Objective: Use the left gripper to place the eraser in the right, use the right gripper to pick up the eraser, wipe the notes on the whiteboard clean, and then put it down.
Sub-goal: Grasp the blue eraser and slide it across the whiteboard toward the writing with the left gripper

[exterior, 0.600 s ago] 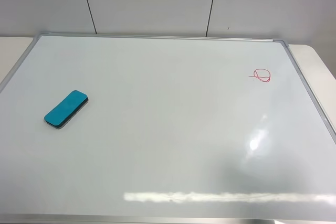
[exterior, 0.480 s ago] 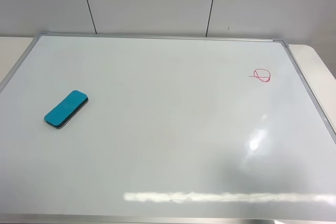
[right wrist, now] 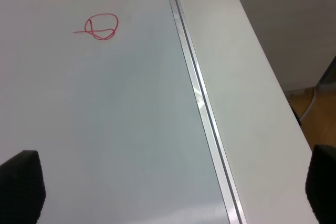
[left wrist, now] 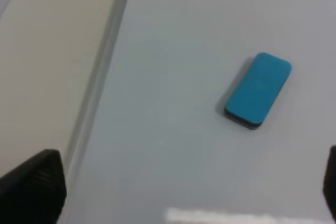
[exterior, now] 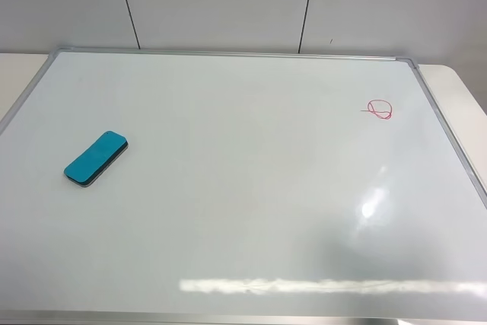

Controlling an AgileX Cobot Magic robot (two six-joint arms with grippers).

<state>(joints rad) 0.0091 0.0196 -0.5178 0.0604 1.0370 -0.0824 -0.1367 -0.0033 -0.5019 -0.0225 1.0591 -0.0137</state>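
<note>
The whiteboard is seen lying flat on a pale table, with a white panelled wall behind its far edge. The eraser is laid on the left part of the board, teal side up and dark base on the surface, its long axis set diagonally, and it is not touched by anything. The notes, a small red scribble, are found on the far right part of the board, near the right side of the silver frame and well apart from the eraser. Neither arm is shown in the high view. In the left wrist view the left gripper is seen with its fingers spread wide and nothing held between them; the eraser lies on the board beyond them. In the right wrist view the right gripper is likewise spread wide and empty, held above the board's right edge, with the notes beyond it.
</note>
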